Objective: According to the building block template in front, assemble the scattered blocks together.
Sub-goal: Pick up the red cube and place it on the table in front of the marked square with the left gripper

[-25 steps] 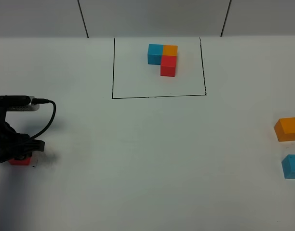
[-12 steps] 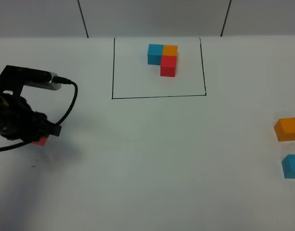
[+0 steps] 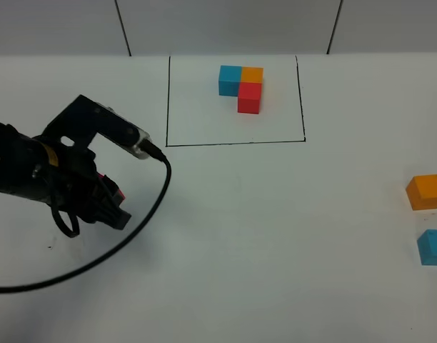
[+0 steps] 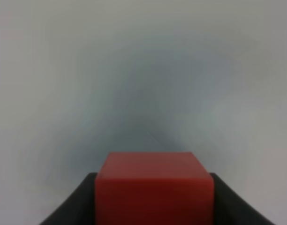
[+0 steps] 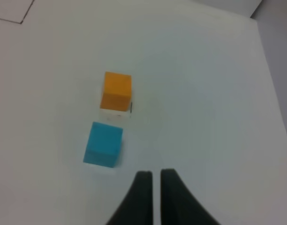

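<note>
Three loose cubes: at nine o'clock my left claw point(image 3: 110, 204) grips the red cube point(image 4: 154, 187); the framed template point(image 3: 241, 87) sits at twelve; at three lie the orange cube point(image 3: 426, 191) and, at its six, the blue cube point(image 3: 433, 247), near my right claw point(image 5: 156, 180), clenched on nothing

Black left arm point(image 3: 33, 171), small yellow mark, silver-tipped bar, thick looping black cable point(image 3: 163, 193); right gripper point(image 5: 155, 174) black, tapered fingers point(image 5: 144, 187)

White matte tabletop point(image 3: 275, 250), pale grey back wall point(image 3: 225, 25) with two dark seams point(image 3: 123, 28)
</note>
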Motion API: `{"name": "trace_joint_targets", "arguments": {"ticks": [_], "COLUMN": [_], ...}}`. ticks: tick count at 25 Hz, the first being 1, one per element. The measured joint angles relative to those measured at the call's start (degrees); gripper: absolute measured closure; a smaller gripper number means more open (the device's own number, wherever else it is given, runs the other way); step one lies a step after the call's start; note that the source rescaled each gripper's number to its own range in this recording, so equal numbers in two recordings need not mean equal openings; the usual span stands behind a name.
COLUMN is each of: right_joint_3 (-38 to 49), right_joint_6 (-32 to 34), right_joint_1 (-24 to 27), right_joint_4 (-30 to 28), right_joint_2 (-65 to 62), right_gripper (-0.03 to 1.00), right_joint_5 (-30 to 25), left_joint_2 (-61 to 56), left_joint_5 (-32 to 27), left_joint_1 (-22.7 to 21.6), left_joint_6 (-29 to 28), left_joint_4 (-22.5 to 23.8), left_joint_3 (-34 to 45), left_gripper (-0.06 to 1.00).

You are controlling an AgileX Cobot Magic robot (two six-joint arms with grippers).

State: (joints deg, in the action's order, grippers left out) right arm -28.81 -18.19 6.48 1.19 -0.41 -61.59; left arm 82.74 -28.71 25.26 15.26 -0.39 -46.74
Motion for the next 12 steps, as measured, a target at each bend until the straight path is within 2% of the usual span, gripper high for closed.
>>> {"name": "trace_joint_targets", "arguments": {"ticks": [4,8,12], "right_joint_3": [0.0,0.0,0.0], "right_joint_6": [0.1,0.1,0.1], "right_joint_1": [0.0,0.0,0.0], "right_joint_4": [0.0,0.0,0.0], "right_joint_2": [0.0,0.0,0.0], "right_gripper": [0.97,0.97,0.97], "right_joint_5": [0.0,0.0,0.0], "left_joint_2": [0.0,0.0,0.0], "left_joint_5": [0.0,-1.1,-5.1], "left_joint_1": [2.0,2.8,2.8], "left_joint_6": [15.4,35.0,55.4], "left_joint_4": [-4.0,-11.1,-16.3], "left_joint_3": [0.0,0.0,0.0], "left_gripper": [0.42,0.42,0.42]}}
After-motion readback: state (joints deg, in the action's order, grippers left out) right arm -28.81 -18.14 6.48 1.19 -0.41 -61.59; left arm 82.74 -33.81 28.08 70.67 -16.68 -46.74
